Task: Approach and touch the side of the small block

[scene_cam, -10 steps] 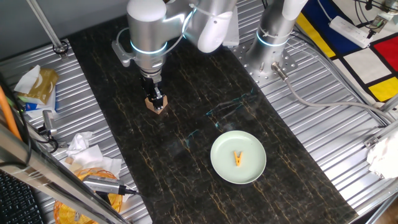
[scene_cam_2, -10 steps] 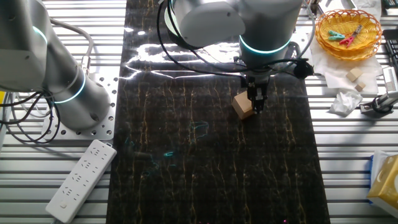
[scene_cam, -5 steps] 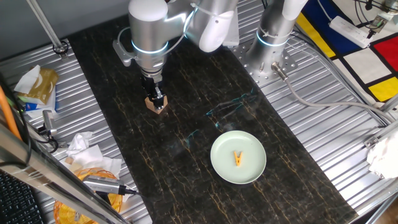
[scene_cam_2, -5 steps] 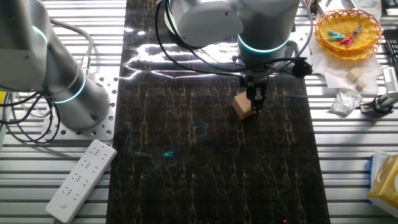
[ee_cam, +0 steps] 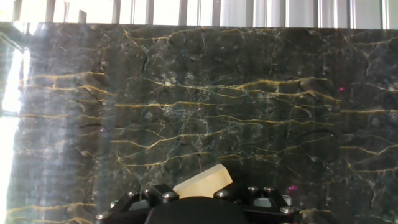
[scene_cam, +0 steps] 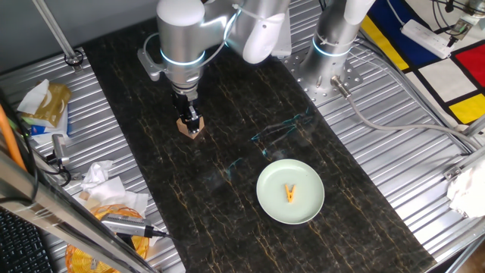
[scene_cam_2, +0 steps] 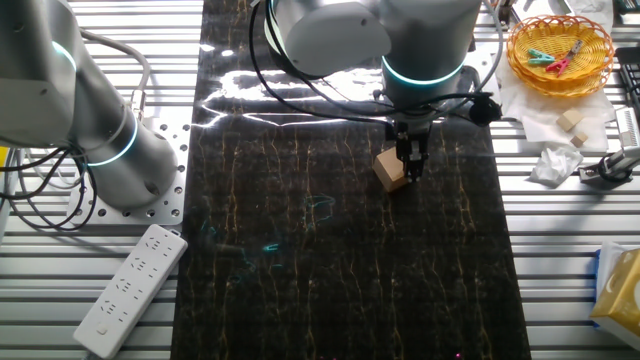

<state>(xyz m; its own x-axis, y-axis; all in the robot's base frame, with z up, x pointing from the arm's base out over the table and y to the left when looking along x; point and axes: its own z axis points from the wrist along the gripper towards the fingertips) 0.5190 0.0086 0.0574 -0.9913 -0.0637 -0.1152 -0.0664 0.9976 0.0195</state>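
The small block [scene_cam: 190, 130] is a tan wooden cube on the dark marble mat, near its far left part. It also shows in the other fixed view [scene_cam_2: 390, 170] and at the bottom of the hand view [ee_cam: 203, 181], partly hidden by the hand's dark housing [ee_cam: 193, 210]. My gripper [scene_cam: 192, 121] points straight down with its fingers close together and its tips against the block's side. In the other fixed view the gripper [scene_cam_2: 411, 166] stands at the block's right face, touching it or nearly so.
A pale green plate [scene_cam: 273, 205] with a small yellow-orange clip [scene_cam: 290, 194] lies on the mat, towards the front right. A second arm's base [scene_cam: 330, 53] stands at the back. Crumpled paper and clutter [scene_cam: 106, 197] lie left of the mat. A yellow basket [scene_cam_2: 560, 45] sits off the mat.
The arm shifted very slightly beside the block a second ago. Since then it has stayed still, and the block has not moved.
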